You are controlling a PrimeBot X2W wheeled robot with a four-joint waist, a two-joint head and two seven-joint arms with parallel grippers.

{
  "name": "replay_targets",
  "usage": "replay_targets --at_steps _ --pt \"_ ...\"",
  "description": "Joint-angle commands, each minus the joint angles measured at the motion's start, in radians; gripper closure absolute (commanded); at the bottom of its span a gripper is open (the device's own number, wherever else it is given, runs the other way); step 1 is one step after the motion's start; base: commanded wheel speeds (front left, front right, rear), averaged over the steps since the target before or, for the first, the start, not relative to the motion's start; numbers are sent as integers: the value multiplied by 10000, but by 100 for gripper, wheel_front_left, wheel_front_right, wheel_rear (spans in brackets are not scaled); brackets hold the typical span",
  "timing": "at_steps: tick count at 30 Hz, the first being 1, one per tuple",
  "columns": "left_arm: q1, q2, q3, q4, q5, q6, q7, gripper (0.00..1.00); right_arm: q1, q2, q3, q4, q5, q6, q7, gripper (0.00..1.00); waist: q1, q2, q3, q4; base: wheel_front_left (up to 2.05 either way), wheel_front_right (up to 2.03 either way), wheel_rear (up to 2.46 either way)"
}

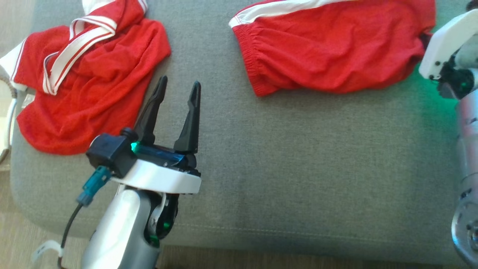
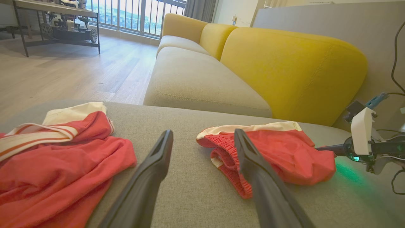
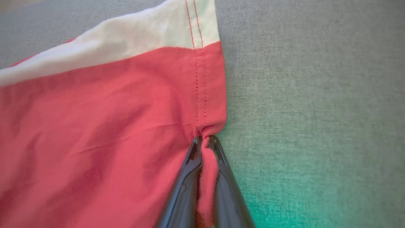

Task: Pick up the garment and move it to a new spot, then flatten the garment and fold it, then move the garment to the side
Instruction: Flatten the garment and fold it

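The red shorts (image 1: 328,52), lying lengthwise left-to-right at the far right of the grey cushion (image 1: 298,168), are being pinched at their right end by the right gripper (image 3: 205,139), while the left gripper (image 1: 178,87) is being held spread nearer their left end.

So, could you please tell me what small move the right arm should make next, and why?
Probably raise the right gripper slightly, to lift the red shorts off the grey cushion. Its fingers are shut on a pinch of fabric at the hem corner, the shorts lie crumpled on the cushion, and the left gripper stands open above it.
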Motion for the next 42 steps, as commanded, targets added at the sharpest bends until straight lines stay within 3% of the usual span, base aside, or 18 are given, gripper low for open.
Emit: replay_targets --at_steps 1,8,17,22,28,36,42 --pt "116 41 411 -388 102 -48 -51 0 496 369 244 32 80 4 85 100 0 0 -85 -102 0 0 0" --pt "552 69 832 -560 218 -112 -51 0 883 150 503 -611 689 4 -228 100 0 0 -426 -806 0 0 0" --pt "938 207 1142 -745 294 -160 -51 0 1595 -1000 840 -2186 947 4 62 100 0 0 -640 -1739 0 0 0" --pt "1035 248 1166 -826 285 -192 -51 0 1957 -1301 917 -3469 764 4 473 100 0 0 -667 -2112 0 0 0" --pt "1008 293 1117 -747 299 -222 -51 0 2261 -1036 1132 -4896 767 4 676 100 0 0 -677 -2264 0 0 0" --pt "977 309 988 -608 297 -312 -51 0 2523 -507 2595 -7440 1019 4 1333 100 0 0 -805 -2161 0 0 0" --pt "969 243 925 -587 277 -308 -51 0 2588 -203 3525 -8546 1226 4 1771 100 0 0 -858 -1808 0 0 0"
